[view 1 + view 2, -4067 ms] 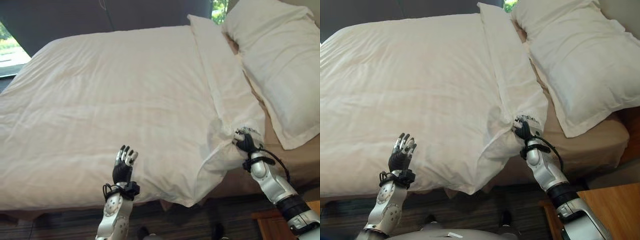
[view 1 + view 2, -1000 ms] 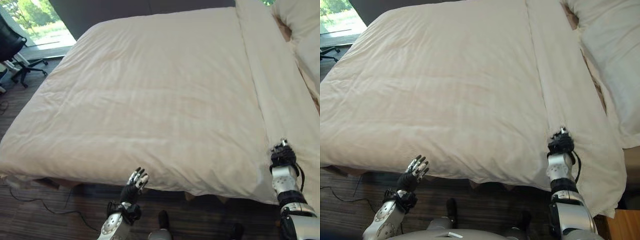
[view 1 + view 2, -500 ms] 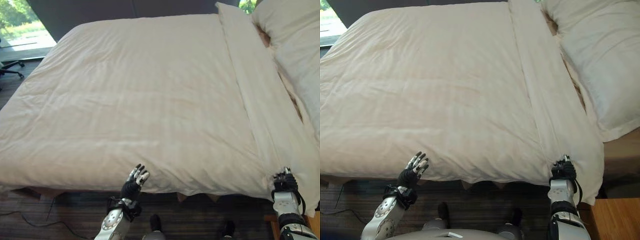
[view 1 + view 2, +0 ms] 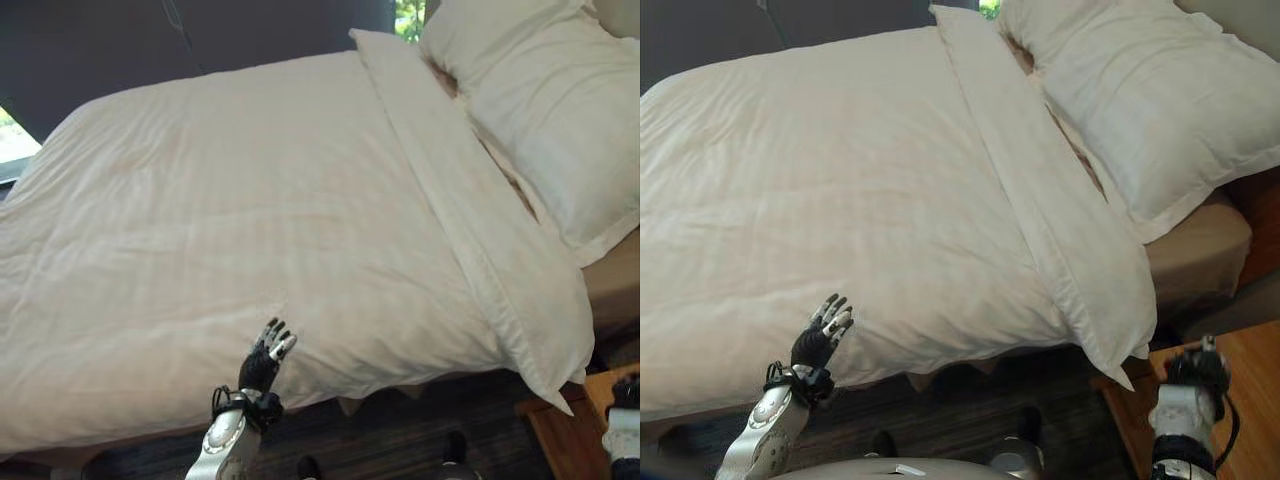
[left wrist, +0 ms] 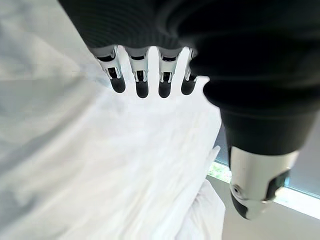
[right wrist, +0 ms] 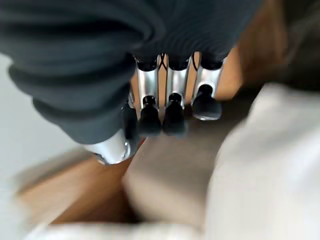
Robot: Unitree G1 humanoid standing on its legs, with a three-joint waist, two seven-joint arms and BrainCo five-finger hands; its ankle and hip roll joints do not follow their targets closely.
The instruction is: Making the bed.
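White duvet (image 4: 250,230) covers the bed from its foot end up to the pillows, lying mostly smooth with faint stripes in the weave and shallow wrinkles toward the near edge. At the head end its top is turned back into a long, flat folded band (image 4: 450,200) that runs across the bed; the near corner of that band hangs off the near edge in a point. Two white pillows (image 4: 1140,100) lie at the head end, just beside the band, with a strip of tan sheet (image 4: 1200,250) bare beneath them at the near corner. The duvet's near edge drapes over the side of the mattress.

Left hand (image 4: 263,362) is raised at the near edge of the bed, fingers straight and spread, holding nothing. Right hand (image 4: 1196,372) hangs off the bed's near head corner, over a wooden nightstand (image 4: 1240,400), apart from the bedding; its fingers are curled with nothing between them.
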